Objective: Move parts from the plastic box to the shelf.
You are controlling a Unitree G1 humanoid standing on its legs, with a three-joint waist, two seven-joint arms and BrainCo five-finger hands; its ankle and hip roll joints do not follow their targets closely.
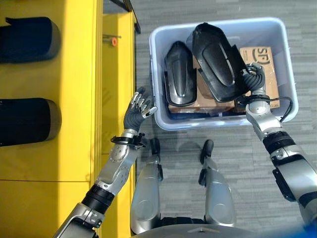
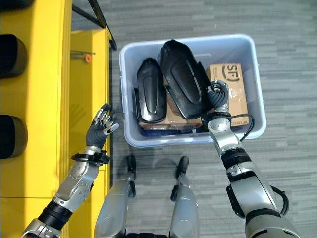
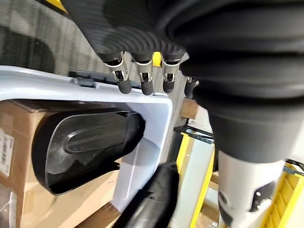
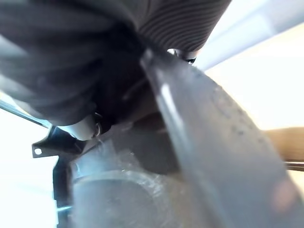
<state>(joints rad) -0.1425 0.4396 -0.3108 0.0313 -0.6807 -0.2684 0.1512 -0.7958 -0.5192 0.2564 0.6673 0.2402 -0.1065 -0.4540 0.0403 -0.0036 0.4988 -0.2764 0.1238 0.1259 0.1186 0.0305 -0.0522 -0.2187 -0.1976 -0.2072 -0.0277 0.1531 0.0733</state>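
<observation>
Grey carpet floor [image 1: 237,158] spans the room, with a yellow shelf [image 1: 74,99] along nine o'clock. The pale plastic box [image 1: 163,119] sits at twelve o'clock, holding cardboard boxes [image 1: 260,54] and two black parts: the smaller [image 1: 179,74] lying flat, the larger part [image 1: 215,62] tilted up against the right hand [image 1: 252,79], fingers curled on its edge. The left hand [image 1: 137,110] hangs relaxed beside the box's corner; its wrist view looks inside.
</observation>
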